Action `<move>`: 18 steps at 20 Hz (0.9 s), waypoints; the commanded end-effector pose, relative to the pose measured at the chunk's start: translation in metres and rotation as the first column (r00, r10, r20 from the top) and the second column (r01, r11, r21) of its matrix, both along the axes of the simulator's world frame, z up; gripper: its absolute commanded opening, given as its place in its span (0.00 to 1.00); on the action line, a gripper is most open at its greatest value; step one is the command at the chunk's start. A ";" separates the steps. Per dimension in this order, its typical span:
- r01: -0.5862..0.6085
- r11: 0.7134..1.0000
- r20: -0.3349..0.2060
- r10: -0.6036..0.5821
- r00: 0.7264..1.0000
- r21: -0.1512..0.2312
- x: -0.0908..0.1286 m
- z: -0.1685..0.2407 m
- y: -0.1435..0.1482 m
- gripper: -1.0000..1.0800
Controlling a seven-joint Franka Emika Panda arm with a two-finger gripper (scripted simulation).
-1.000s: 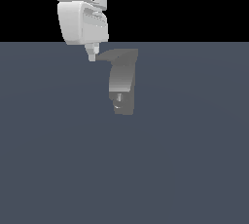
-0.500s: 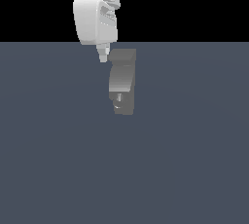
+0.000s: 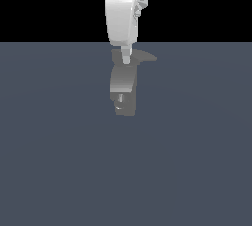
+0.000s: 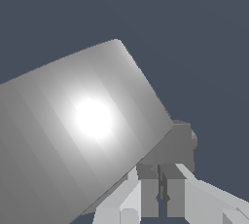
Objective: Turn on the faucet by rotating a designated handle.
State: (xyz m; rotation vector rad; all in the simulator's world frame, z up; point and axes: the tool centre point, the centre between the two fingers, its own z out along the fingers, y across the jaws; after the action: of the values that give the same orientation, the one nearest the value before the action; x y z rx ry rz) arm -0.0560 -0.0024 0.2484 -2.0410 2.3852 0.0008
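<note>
With the pincer [image 3: 126, 59] nearly closed and empty at the top of the faucet [image 3: 123, 88] mid-frame, I'd keep its tip low against the handle [image 3: 143, 57] and sweep sideways steadily so it doesn't slip over.

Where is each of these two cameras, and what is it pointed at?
Exterior view: off the arm, facing the grey floor and the faucet, with the handle pointing to the exterior view's right; the white arm comes down from above, its gripper at the faucet's top.
Wrist view: on the wrist, close up to the faucet; the gripper's fingers show.
Shared: faucet and gripper.
</note>
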 end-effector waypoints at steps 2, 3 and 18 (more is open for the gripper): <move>0.002 1.000 0.000 -0.002 1.000 0.000 -0.001 0.000 -0.005 0.00; 0.003 1.000 0.000 -0.003 1.000 0.000 0.002 0.000 -0.009 0.00; 0.019 1.000 -0.001 -0.019 1.000 -0.002 0.038 0.000 -0.076 0.00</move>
State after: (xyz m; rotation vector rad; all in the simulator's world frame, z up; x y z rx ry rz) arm -0.0230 -0.0649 0.2485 -2.0357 2.3945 0.0057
